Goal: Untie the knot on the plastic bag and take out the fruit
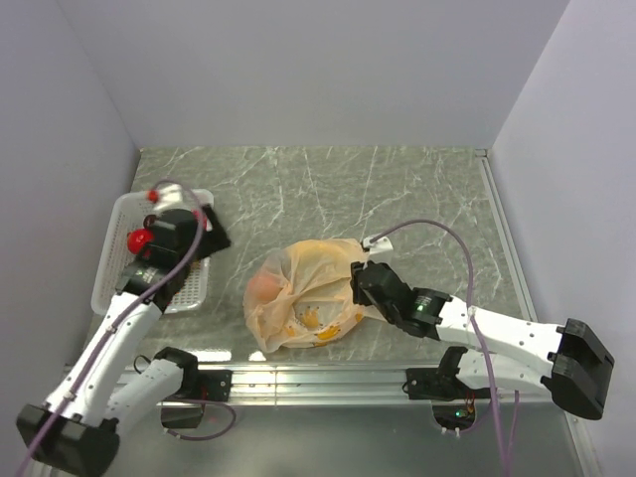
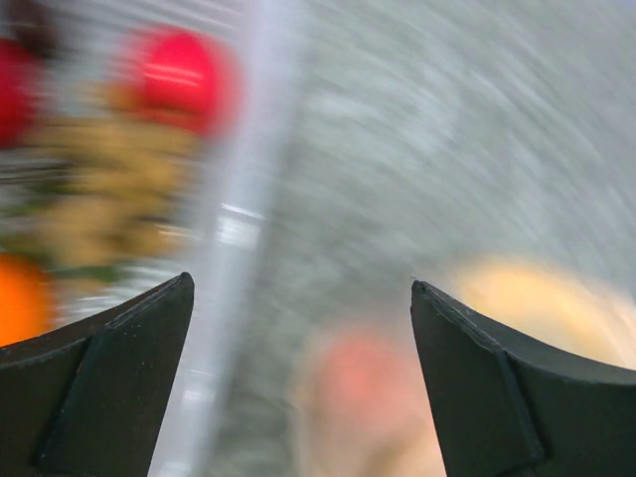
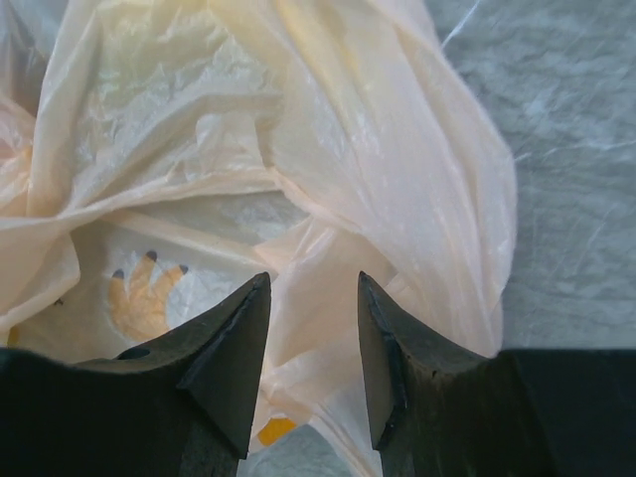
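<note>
The right hand [image 3: 313, 286] meets the plastic bag [image 3: 298, 129]; the left hand [image 2: 301, 282] gapes empty.
Film between right jaws, grip unclear; left wrist view blurred.

A grey-green marble-look tabletop [image 1: 417, 199] with pale veins is seen, boxed in by plain white walls at the back [image 1: 318, 70], left [image 1: 50, 149] and right [image 1: 581, 149]. A white slatted plastic basket [image 1: 189, 290] is parked on the left side of it, right by the left wall, with its long side running front to back. A brushed metal rail [image 1: 318, 376] is fitted along the near edge. The left wrist view is badly smeared, so the basket's rim is only made out as a pale upright streak.
</note>
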